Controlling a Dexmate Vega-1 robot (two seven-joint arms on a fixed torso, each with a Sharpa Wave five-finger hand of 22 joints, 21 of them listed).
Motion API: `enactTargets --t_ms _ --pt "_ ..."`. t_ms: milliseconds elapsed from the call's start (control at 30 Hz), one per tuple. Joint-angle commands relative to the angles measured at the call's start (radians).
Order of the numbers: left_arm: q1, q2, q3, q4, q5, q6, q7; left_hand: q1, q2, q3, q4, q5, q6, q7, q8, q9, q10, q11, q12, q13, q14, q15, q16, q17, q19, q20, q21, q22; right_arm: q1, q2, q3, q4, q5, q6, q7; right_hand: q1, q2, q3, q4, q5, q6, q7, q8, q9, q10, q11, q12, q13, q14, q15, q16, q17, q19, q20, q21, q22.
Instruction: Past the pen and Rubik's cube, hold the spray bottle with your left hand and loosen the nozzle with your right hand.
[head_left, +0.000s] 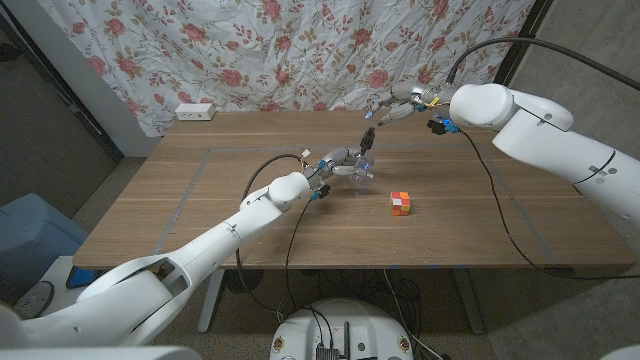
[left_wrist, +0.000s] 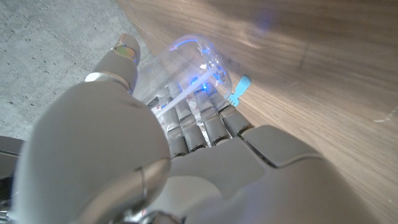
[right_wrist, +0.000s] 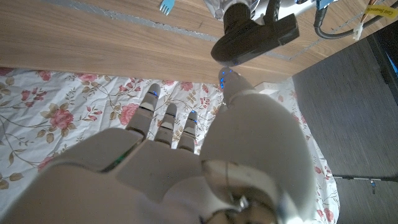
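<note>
A clear spray bottle (head_left: 363, 166) with a black nozzle (head_left: 368, 135) is held up over the table's middle, and my left hand (head_left: 338, 163) grips its body from the left. In the left wrist view my fingers (left_wrist: 199, 121) wrap the clear bottle (left_wrist: 193, 59). My right hand (head_left: 392, 106) hovers just above and behind the nozzle, fingers spread and holding nothing. The right wrist view shows the black nozzle (right_wrist: 252, 36) just past my right hand's fingertips (right_wrist: 155, 93), not touched. A Rubik's cube (head_left: 401, 202) lies nearer the front, to the right of the bottle. A small blue object (left_wrist: 238, 92) lies on the wood beside the bottle.
A white power strip (head_left: 195, 111) sits at the table's back left corner. A black cable (head_left: 500, 215) from my right arm trails over the table's right side. A flowered curtain (head_left: 300, 50) hangs behind. A blue bin (head_left: 30, 235) stands on the floor to the left.
</note>
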Motion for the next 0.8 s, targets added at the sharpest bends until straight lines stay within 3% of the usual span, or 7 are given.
enactTargets --t_ms 33,167,233,300,400,533,800 --pt "0.004 0.000 -0.010 -0.001 0.006 -0.015 0.022 -0.149 0.166 0.023 0.016 -0.001 0.024 0.014 0.009 0.002 0.009 -0.008 -0.002 0.004 0.010 -0.103 -0.004 0.001 -0.002 -0.019 -0.001 0.005 0.031 -0.022 0.003 0.011 0.003 -0.017 0.038 -0.065 -0.007 -0.029 0.015 -0.004 -0.032 0.001 -0.027 -0.008 -0.007 0.020 -0.003 0.006 0.001 0.024 -0.002 -0.002 0.003 0.003 0.003 0.002" --pt "0.008 -0.001 -0.013 0.000 0.007 -0.022 0.030 -0.149 0.166 0.023 0.016 -0.001 0.026 0.014 0.009 0.002 0.010 -0.005 -0.002 0.004 0.012 -0.103 -0.002 0.001 -0.002 -0.018 0.000 0.005 0.032 -0.026 0.003 0.009 -0.007 -0.007 0.031 -0.137 -0.026 -0.062 0.031 -0.014 -0.039 0.003 -0.040 -0.014 -0.008 0.032 -0.003 0.006 0.005 0.037 -0.007 -0.008 0.009 0.011 0.004 0.003" --pt "0.010 -0.002 -0.015 0.001 0.007 -0.026 0.036 -0.148 0.166 0.023 0.016 -0.001 0.026 0.015 0.009 0.002 0.013 -0.006 -0.001 0.004 0.012 -0.104 -0.002 0.002 -0.001 -0.018 0.000 0.005 0.022 -0.036 0.005 0.016 -0.022 0.040 0.015 -0.185 -0.056 -0.089 0.033 -0.027 -0.021 0.031 -0.037 -0.018 -0.003 0.055 -0.001 0.005 0.017 0.062 -0.008 -0.014 0.012 0.013 0.004 0.003" --pt "0.011 -0.003 -0.016 0.001 0.010 -0.029 0.042 -0.148 0.166 0.023 0.016 -0.001 0.027 0.015 0.010 0.002 0.013 -0.007 -0.001 0.004 0.012 -0.103 -0.002 0.001 -0.001 -0.018 0.000 0.005 -0.004 -0.038 0.015 0.010 -0.044 0.062 -0.031 -0.214 -0.080 -0.107 0.034 -0.040 -0.023 0.051 -0.038 -0.021 0.003 0.067 0.000 0.005 0.031 0.065 -0.007 -0.019 0.024 0.011 0.008 0.004" --pt "0.012 -0.006 -0.017 0.005 0.010 -0.031 0.047 -0.148 0.165 0.023 0.015 -0.001 0.028 0.015 0.010 0.002 0.013 -0.005 -0.001 0.005 0.012 -0.104 -0.002 0.002 -0.001 -0.018 0.000 0.005 -0.008 -0.042 0.013 0.011 -0.071 0.082 -0.033 -0.244 -0.108 -0.126 0.032 -0.057 -0.013 0.070 -0.035 -0.023 0.015 0.069 0.003 0.005 0.046 0.072 -0.006 -0.024 0.045 0.011 0.014 0.005" --pt "0.010 -0.009 -0.016 0.016 0.014 -0.042 0.050 -0.148 0.166 0.023 0.016 -0.001 0.029 0.016 0.010 0.002 0.013 -0.004 -0.002 0.005 0.011 -0.103 -0.002 0.002 0.000 -0.018 0.000 0.005 -0.044 -0.034 0.038 0.013 -0.073 0.108 -0.075 -0.310 -0.110 -0.145 0.053 -0.070 -0.012 0.097 -0.036 -0.024 0.032 0.076 0.007 0.005 0.072 0.071 0.000 -0.028 0.084 0.012 0.023 0.008" --pt "0.005 -0.025 -0.018 0.043 0.024 -0.070 0.071 -0.149 0.166 0.023 0.016 -0.002 0.031 0.015 0.010 0.002 0.015 -0.003 -0.001 0.006 0.014 -0.105 0.000 0.003 0.001 -0.020 0.000 0.005 -0.059 -0.023 0.044 -0.021 -0.097 0.039 -0.081 -0.406 -0.113 -0.172 0.082 -0.069 -0.013 0.132 -0.038 -0.024 0.041 0.097 0.006 0.005 0.104 0.074 0.008 -0.027 0.127 0.015 0.028 0.008"
